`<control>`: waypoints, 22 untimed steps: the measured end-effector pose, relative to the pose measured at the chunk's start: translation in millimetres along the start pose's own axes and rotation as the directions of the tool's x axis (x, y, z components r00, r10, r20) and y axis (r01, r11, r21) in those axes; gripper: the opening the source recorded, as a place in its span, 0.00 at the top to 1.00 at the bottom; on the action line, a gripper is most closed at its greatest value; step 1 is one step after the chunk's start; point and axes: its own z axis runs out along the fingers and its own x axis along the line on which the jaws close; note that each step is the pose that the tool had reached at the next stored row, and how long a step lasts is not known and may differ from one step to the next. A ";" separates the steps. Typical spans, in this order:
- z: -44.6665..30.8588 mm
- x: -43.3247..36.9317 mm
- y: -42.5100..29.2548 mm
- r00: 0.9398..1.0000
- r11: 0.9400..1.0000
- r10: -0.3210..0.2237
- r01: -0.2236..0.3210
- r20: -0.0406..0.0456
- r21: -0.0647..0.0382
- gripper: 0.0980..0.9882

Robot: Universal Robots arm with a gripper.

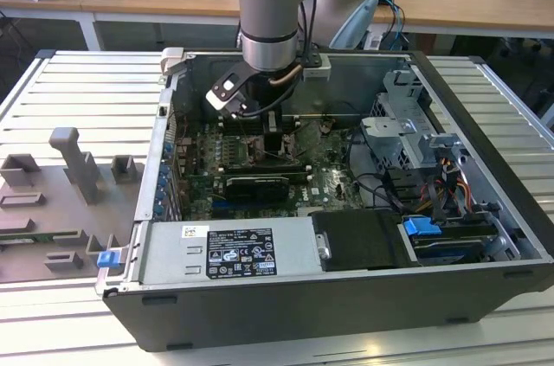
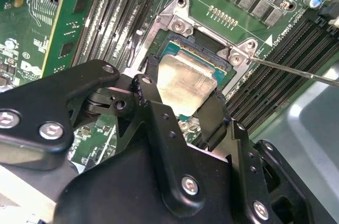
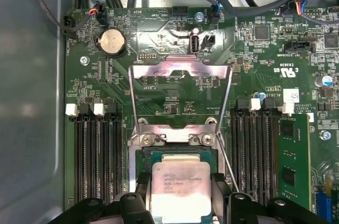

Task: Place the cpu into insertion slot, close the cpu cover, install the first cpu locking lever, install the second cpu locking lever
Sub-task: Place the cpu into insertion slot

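Open computer case [image 1: 260, 323] laid flat on the slatted desk [image 1: 52, 331], side panel off, most likely to give the arm [image 1: 270, 20] a straight drop from above. Arm reaching down into the middle of the case in the exterior view, wrist low over the green circuit board [image 1: 333, 180]. On that board, rows of long memory slots [image 3: 95, 150] flanking the insertion slot [image 2: 206, 37] on two sides, hence little room for a wide approach. Next, the cpu cover [image 3: 159, 70] swung open on its hinge, away from the slot, board showing through its window (sensible: no way in under a shut frame). Thin locking lever [image 2: 296, 70] released and angled off to one side in the second wrist view, apart from the cover, free at its tip. Then the tool [image 2: 183, 91] spread wide on the cpu [image 2: 185, 81], one black finger [image 2: 150, 83] against each of two opposite edges, a grip by the rim probably meant to spare the pale face and the contacts beneath. That cpu square over the slot, silvery face up, at or just above its seat; hard to tell whether fully down. Placement judged close to done; cover not yet shut, lever not yet hooked.
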 end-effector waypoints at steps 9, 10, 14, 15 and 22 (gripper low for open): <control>4.1 1.2 -0.5 1.000 1.000 -0.016 0.016 -0.001 0.000 0.50; 4.6 1.2 -0.5 1.000 1.000 -0.016 0.016 -0.001 0.000 0.50; 5.1 1.3 -0.5 1.000 1.000 -0.016 0.016 -0.001 0.000 0.50; 5.2 1.3 -0.6 1.000 1.000 -0.016 0.016 -0.001 0.000 0.50; 5.5 2.6 0.2 1.000 1.000 -0.015 0.015 -0.001 0.000 0.42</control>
